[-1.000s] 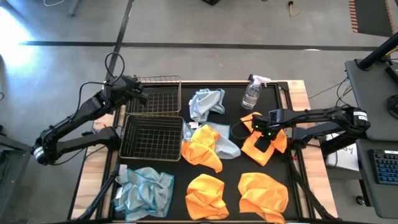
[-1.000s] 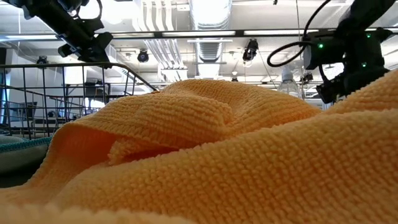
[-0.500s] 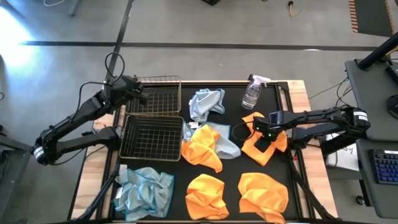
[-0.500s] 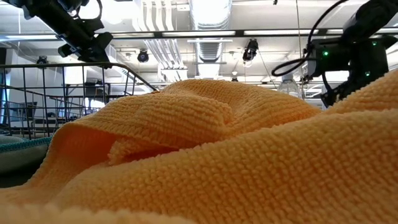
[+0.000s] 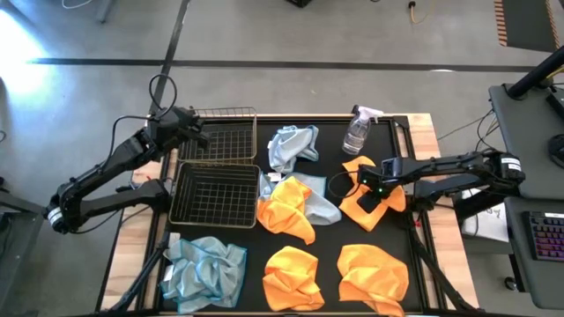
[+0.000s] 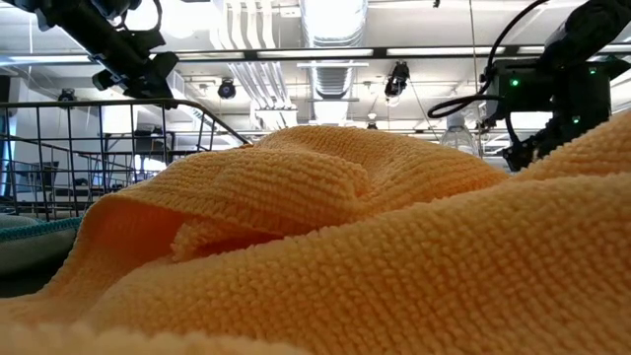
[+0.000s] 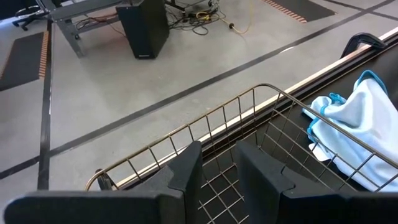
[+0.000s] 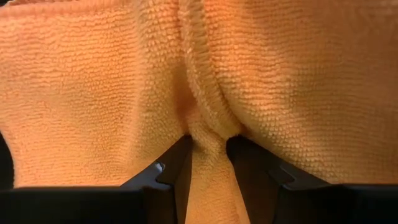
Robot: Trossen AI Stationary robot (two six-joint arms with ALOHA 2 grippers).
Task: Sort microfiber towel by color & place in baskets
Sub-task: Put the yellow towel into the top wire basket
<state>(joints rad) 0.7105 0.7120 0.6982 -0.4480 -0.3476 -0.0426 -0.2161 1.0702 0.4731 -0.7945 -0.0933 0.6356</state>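
My right gripper [image 5: 373, 192] is shut on an orange microfiber towel [image 5: 366, 211] at the table's right. My left gripper [image 7: 219, 174] is open and hovers above the far wire basket [image 5: 227, 134], touching nothing. A second basket [image 5: 216, 195] sits just nearer. Two more orange towels [image 5: 295, 271] [image 5: 374, 273] lie by the near edge. Another orange towel [image 5: 286, 211] lies partly on a blue-grey one [image 5: 324, 208] mid-table. Further blue-grey towels lie near the far edge [image 5: 291, 145] and at the near left corner [image 5: 204, 269]. My right gripper pinches a raised fold [image 8: 208, 146] of the orange towel between its two fingers [image 8: 171, 165], coming from above and pointing down. The fold holds several layers. The rest of the towel spreads below the fingers and lies on the table.
A clear spray bottle [image 5: 357, 132] stands at the far edge, just beyond the held towel. In the low view an orange towel [image 6: 325, 256] fills the foreground and hides most of the table. Black mat shows between the towels.
The orange towel under my right gripper has drawn in: its edges have pulled toward the fingers and its outline is narrower than a second ago. The right wrist has shifted a little above it. The left arm has kept still.
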